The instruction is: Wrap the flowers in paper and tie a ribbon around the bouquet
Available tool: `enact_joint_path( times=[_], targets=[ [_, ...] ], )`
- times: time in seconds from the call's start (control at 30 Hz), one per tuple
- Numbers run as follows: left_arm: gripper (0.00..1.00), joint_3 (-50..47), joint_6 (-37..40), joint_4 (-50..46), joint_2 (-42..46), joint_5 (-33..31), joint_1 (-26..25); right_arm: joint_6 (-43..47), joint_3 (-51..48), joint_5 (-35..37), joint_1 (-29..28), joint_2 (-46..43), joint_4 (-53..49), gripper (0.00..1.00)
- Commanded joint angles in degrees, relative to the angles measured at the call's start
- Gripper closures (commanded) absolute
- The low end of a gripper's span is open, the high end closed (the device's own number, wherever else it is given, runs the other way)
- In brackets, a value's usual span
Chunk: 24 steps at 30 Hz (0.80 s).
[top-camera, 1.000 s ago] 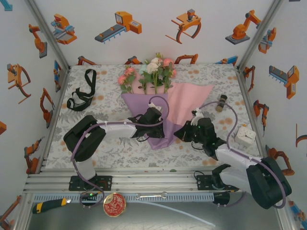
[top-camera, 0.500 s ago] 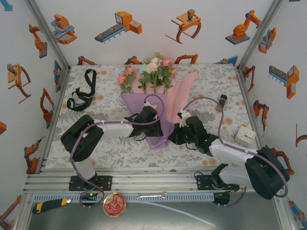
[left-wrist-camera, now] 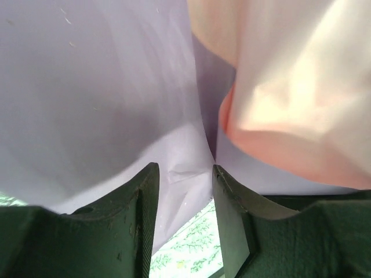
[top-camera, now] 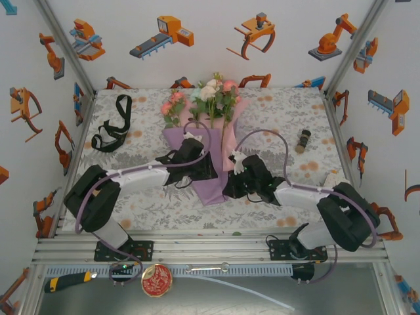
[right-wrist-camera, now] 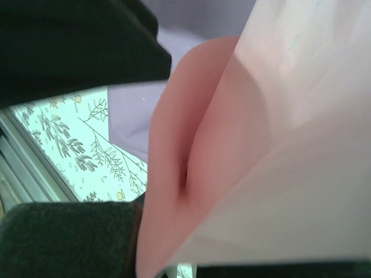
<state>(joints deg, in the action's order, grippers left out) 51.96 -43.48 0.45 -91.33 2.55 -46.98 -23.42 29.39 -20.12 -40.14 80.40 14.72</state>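
Note:
The flowers [top-camera: 213, 98] lie at the back middle with pink, white and pale heads, and their stems run under the paper [top-camera: 211, 190]. The paper's lilac side faces up and a pink flap [top-camera: 230, 149] is folded over the stems. My left gripper [top-camera: 202, 172] [left-wrist-camera: 184, 174] is raised above the lilac side, open, with a loose paper edge [left-wrist-camera: 179, 174] between its fingers [left-wrist-camera: 145, 220]. My right gripper [top-camera: 231, 186] [right-wrist-camera: 174, 255] is slightly open, with the pink flap [right-wrist-camera: 243, 150] between its jaws. The black ribbon [top-camera: 111, 130] lies loose at the far left.
A small dark spool [top-camera: 304, 140] lies right of the bouquet. A white cube [top-camera: 335, 178] sits by the right arm's elbow. On the near ledge lie a yellow-handled tool [top-camera: 65, 281] and a round red tin [top-camera: 156, 279]. Side walls close in the table [top-camera: 275, 105].
My right gripper has moved left and drawn the pink flap over the stems. My left gripper has shifted left and back along the paper, and its jaws have widened.

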Motion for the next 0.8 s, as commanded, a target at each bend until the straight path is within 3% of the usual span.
enact_joint_path(
  times=[0.0, 0.17, 0.33, 0.57, 0.7, 0.77],
  targets=[
    [0.57, -0.4, -3.5, -4.5, 2.9, -0.6, 3.6, 4.3, 3.6, -2.3, -1.3, 3.4, -2.6, 0.85],
    [0.57, -3.2, -7.6, -1.7, 6.7, 3.0, 6.9, 6.9, 7.1, -2.7, -3.3, 8.0, -5.9, 0.78],
    [0.56, -5.3, -14.6, 2.3, 11.7, 6.1, 9.3, 7.3, 9.2, -2.7, -4.6, 10.8, -8.4, 0.64],
    [0.26, -6.5, -16.8, 5.2, 15.3, 3.1, 10.7, 8.8, 9.9, -3.2, -5.7, 12.0, -9.5, 0.67],
    [0.21, -3.2, -15.0, 0.5, 11.1, 0.6, 11.0, 9.2, 10.3, -4.2, -5.9, 12.2, -9.9, 0.71],
    [0.25, -2.3, -15.2, 1.6, 8.4, 0.3, 11.4, 9.2, 10.3, -4.2, -5.9, 11.8, -9.8, 0.69]
  ],
)
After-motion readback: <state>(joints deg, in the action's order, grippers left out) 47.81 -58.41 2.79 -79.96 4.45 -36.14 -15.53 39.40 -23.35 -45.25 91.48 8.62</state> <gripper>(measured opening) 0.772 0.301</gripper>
